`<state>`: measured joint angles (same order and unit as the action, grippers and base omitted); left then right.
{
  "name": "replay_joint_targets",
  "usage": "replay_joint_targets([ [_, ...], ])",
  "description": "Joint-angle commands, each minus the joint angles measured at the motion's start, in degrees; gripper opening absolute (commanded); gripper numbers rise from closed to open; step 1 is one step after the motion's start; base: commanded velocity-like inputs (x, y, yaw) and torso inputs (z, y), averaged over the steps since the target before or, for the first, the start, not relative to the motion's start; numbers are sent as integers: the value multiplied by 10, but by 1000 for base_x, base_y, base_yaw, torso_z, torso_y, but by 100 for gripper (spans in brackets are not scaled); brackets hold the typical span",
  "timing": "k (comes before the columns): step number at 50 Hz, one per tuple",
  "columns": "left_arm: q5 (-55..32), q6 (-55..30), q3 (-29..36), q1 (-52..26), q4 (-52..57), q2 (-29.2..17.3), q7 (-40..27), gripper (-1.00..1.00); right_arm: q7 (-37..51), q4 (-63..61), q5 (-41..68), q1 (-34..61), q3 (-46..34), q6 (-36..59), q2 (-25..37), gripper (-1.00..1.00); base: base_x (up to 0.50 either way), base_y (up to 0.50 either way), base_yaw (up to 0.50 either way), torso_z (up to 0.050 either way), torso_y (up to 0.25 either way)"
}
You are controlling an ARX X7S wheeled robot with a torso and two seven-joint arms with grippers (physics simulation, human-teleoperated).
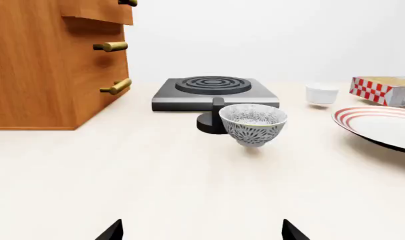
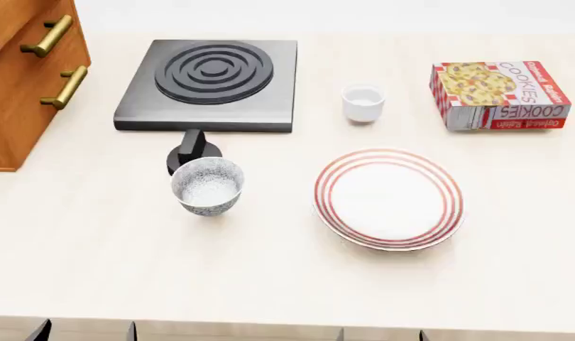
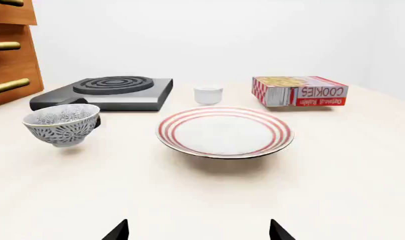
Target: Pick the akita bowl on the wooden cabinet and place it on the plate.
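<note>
The only words are on the cookie box, which sits at about 2 o'clock in the head view. Its side says "COOKIES" in big red letters (they look upside down from the right wrist camera). The smaller words beside it say "Oatmeal Raisin".

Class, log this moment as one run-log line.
bowl: on table, by stove knob | plate: bare | left hand: open | right hand: open
</note>
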<state>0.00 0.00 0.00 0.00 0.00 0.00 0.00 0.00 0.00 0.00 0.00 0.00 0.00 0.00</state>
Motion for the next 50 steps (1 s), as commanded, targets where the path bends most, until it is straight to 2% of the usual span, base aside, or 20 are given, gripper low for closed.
replay_joint_targets([
  [1,-22,-14,2,-1,4,-6,-18,100,-1,-2,18,-2,-13,1,10,100,0,0,0,0,0],
  [28,-33,-37,47,-11,0,-40,-75,100,30,-1,51,-2,-49,1,42,100,0,0,0,0,0],
  [33,-7,3,59,5,19,-42,-97,100,37,-16,59,-7,-48,2,45,100,0,0,0,0,0],
  [35,-31,3,63,14,40,-43,-81,100,46,-51,53,-14,-48,5,48,100,0,0,0,0,0],
  [42,-34,-66,60,33,188,-47,-108,100,65,-207,35,-35,-61,65,64,100,0,0,0,0,0],
  [44,-35,-67,61,33,189,-48,-110,100,67,-208,36,-35,-62,66,66,100,0,0,0,0,0],
  [45,-40,-99,59,36,242,-48,-116,100,71,-257,35,-36,-61,91,69,100,0,0,0,0,0],
  [50,-30,-137,65,29,280,-52,-131,100,77,-306,33,-32,-63,116,76,100,0,0,0,0,0],
])
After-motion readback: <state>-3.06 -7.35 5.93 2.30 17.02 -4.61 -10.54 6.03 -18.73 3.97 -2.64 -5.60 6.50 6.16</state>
